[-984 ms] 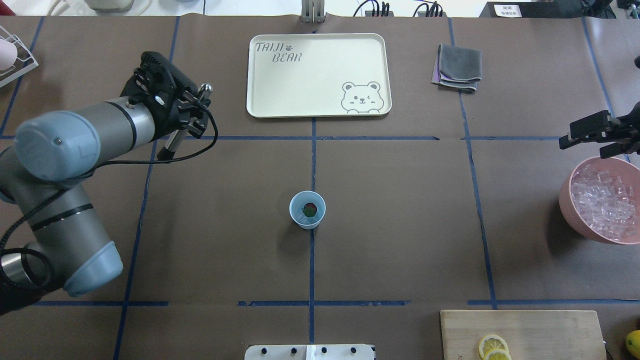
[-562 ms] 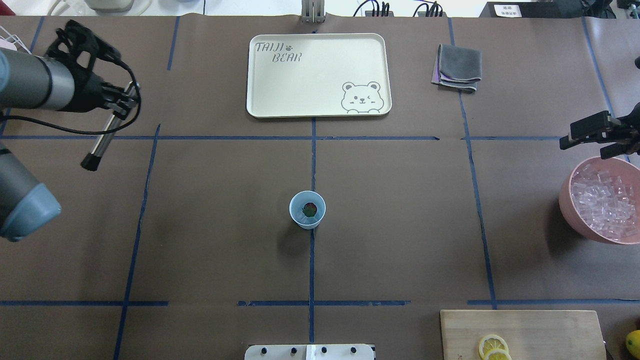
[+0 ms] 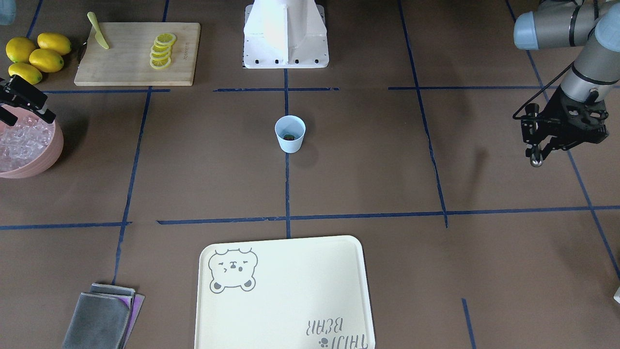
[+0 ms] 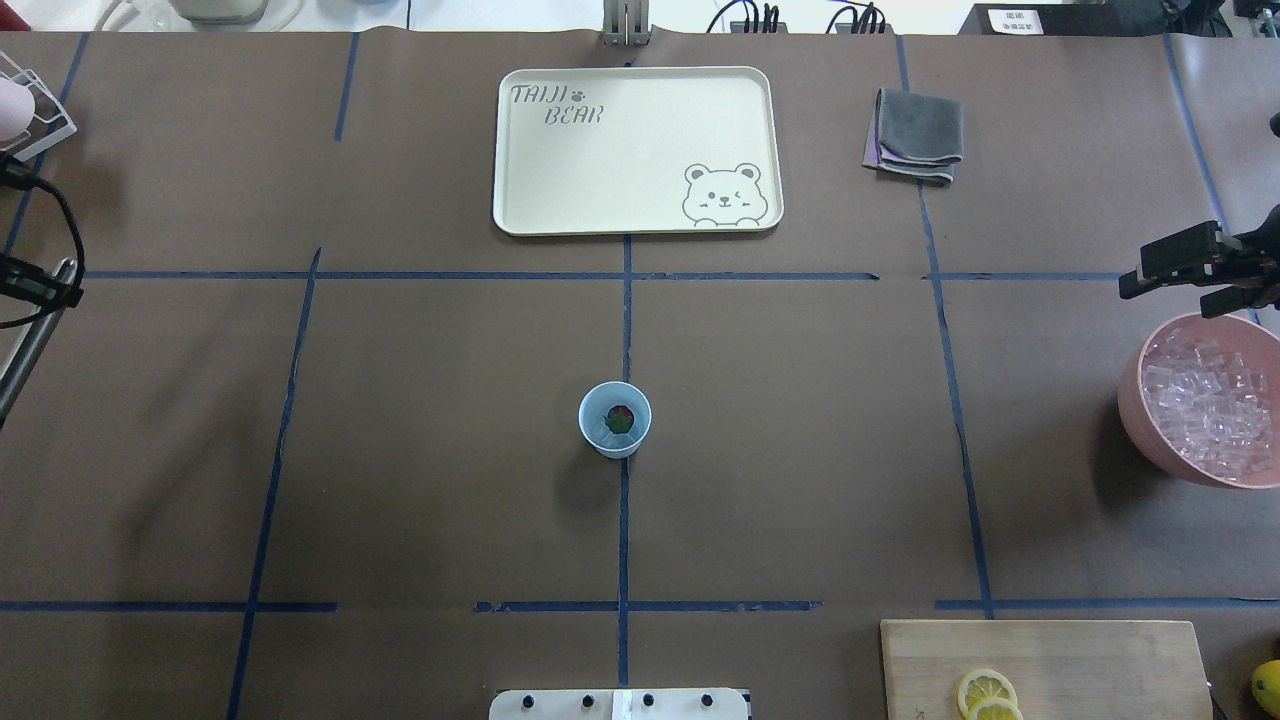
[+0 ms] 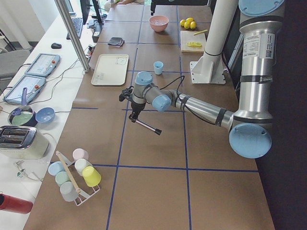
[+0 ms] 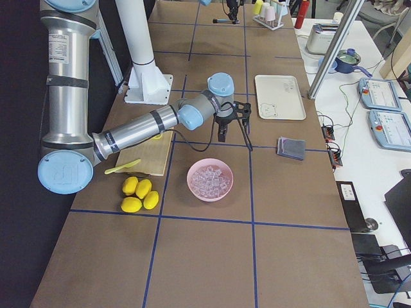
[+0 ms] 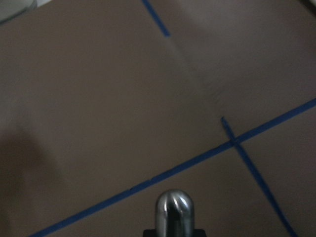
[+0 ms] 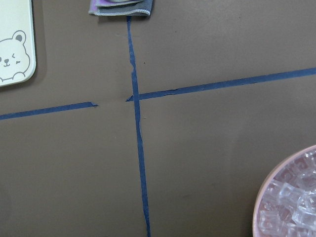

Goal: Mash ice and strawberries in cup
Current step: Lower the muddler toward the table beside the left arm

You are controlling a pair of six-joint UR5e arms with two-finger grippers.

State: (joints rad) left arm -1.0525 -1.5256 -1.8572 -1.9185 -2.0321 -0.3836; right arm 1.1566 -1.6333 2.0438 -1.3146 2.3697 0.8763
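Cup point(image 4: 590, 432), light blue, upright, red strawberry point(image 4: 620, 417) inside, left pincer point(image 3: 538, 145) gripping metal rod point(image 3: 535, 160), right pincer point(image 4: 1170, 295) spread.

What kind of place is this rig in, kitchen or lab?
Probably a robot lab staged as a drinks counter: blue tape grids the paper-covered table, control tablets sit on a side desk, and the props are a cutting board with lemon slices, a bowl of ice and a cup.
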